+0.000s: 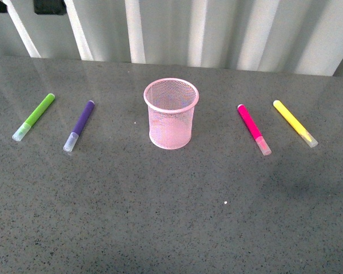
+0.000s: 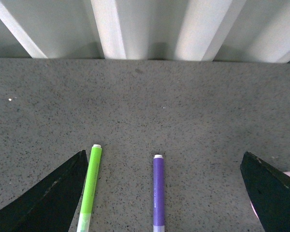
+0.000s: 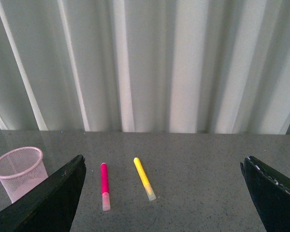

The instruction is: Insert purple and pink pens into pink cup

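The pink cup [image 1: 171, 113] stands upright and empty at the middle of the table. The purple pen [image 1: 79, 125] lies flat to its left, the pink pen [image 1: 254, 129] flat to its right. Only my left gripper's fingertips show in the front view, at the top left corner. My left gripper [image 2: 164, 193] is open, hovering over the purple pen [image 2: 158, 189], which lies between its spread jaws. My right gripper [image 3: 162, 193] is open too, well back from the pink pen [image 3: 105, 185], which lies on the table beyond the fingertips, just inside one finger [image 3: 43, 203]. The cup [image 3: 18, 170] shows at that view's edge.
A lime-green marker [image 1: 34, 116] lies left of the purple pen, also seen as the green marker [image 2: 90, 186] close to one left finger. A yellow marker [image 1: 295, 123] lies right of the pink pen, the same marker [image 3: 144, 178] in the right wrist view. A corrugated white wall [image 1: 177, 28] backs the grey table [image 1: 171, 217].
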Controlling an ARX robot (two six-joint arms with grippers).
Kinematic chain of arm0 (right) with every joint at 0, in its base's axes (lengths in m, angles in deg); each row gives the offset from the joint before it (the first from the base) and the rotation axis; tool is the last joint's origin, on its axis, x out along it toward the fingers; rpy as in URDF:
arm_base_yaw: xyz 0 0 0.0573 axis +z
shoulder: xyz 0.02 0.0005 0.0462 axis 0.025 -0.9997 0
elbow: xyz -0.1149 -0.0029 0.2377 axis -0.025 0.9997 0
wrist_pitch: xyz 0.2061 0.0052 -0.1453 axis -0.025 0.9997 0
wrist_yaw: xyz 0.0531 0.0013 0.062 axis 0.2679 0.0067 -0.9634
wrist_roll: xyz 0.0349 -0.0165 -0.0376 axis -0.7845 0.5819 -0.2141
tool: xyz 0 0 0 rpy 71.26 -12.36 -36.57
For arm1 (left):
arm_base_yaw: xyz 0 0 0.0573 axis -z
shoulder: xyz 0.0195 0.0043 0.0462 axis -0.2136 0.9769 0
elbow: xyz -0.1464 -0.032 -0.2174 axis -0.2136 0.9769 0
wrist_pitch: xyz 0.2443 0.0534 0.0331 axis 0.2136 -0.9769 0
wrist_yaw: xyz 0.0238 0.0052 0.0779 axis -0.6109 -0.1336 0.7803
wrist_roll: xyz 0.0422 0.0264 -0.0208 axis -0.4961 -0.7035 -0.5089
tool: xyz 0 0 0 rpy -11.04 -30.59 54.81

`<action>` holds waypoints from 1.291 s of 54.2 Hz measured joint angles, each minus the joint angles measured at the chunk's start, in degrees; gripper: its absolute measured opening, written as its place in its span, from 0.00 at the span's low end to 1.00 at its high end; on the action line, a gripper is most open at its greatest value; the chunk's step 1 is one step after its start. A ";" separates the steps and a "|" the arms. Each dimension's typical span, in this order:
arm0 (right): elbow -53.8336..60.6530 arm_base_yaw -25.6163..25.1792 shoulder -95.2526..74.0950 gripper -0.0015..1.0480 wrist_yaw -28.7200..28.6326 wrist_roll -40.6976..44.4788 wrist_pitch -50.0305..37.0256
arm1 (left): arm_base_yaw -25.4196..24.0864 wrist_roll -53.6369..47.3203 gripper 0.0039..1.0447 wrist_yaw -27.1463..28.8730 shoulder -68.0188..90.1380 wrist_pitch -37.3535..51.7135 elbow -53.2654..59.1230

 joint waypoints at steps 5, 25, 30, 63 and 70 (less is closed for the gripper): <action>0.00 0.00 0.00 0.93 -0.02 0.00 0.00 | -0.76 -1.57 0.94 1.31 9.79 -6.58 -10.40; 0.00 0.00 0.02 0.93 0.00 0.00 0.00 | -3.15 -3.34 0.94 1.66 21.20 -14.05 -19.76; 0.00 0.00 0.00 0.93 -0.02 0.00 0.00 | -3.19 -3.32 0.94 0.61 22.53 -14.67 -19.65; 0.00 0.00 0.00 0.93 -0.02 0.00 0.00 | 1.81 -1.27 0.94 -3.50 26.97 -14.34 -18.12; 0.00 0.00 0.00 0.93 0.00 0.00 0.00 | 2.54 -1.22 0.94 -3.48 27.82 -13.79 -18.12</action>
